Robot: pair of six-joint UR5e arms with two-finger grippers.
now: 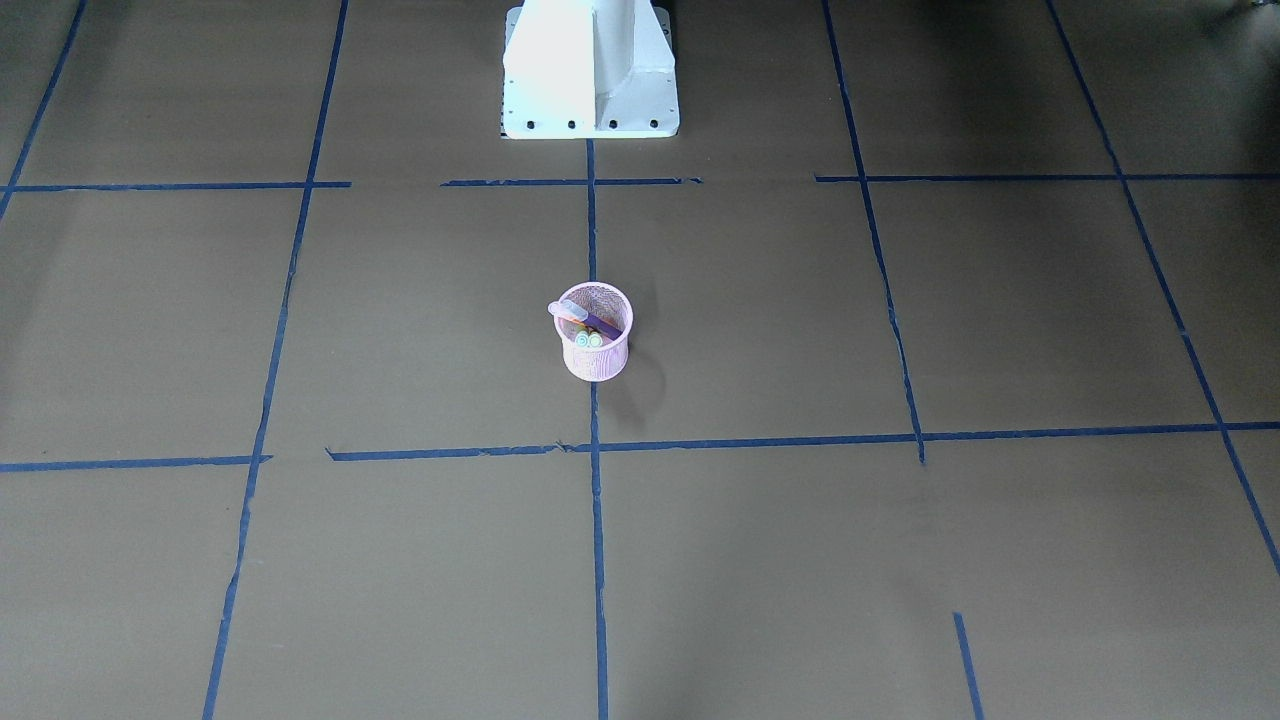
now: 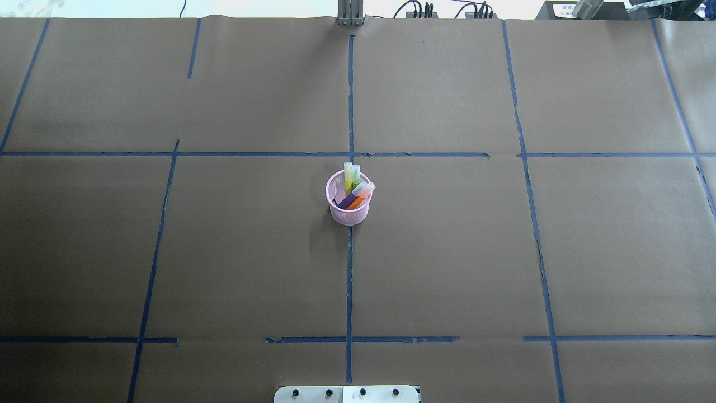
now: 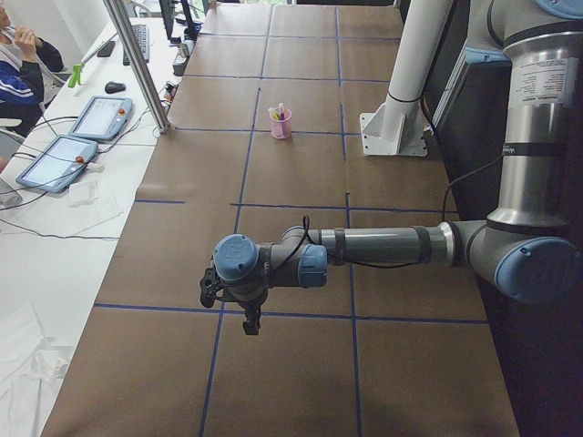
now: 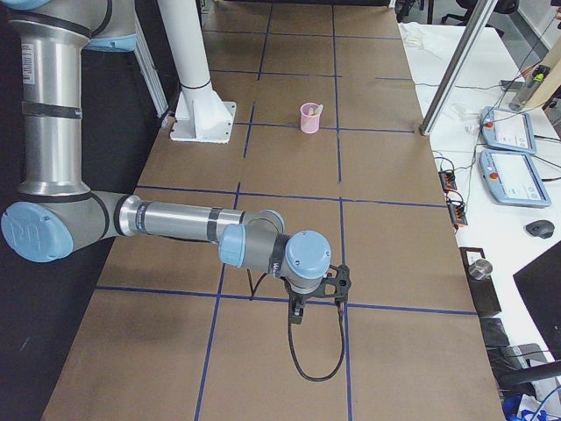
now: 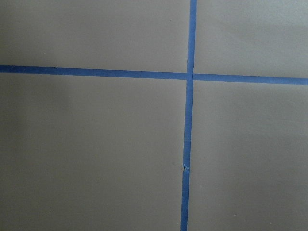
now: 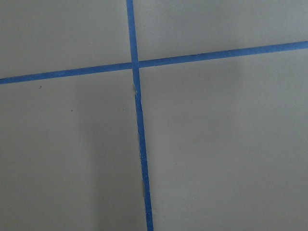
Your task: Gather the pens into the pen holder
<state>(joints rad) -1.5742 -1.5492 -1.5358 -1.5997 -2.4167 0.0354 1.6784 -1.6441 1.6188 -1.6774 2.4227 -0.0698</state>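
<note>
Wire-mesh pen holder [image 2: 349, 216]; matt paper table cover [image 2: 224, 252] (blue tape lines [image 2: 349, 280]).

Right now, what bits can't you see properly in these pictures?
- Pens: lower ends hidden inside the pen holder in the overhead view; exact count unsure.
- Left gripper: shows only in the exterior left view, small and dark; open or shut, cannot tell.
- Right gripper: only in the exterior right view; same.
- Both wrist views show only taped paper, no fingers.
</note>
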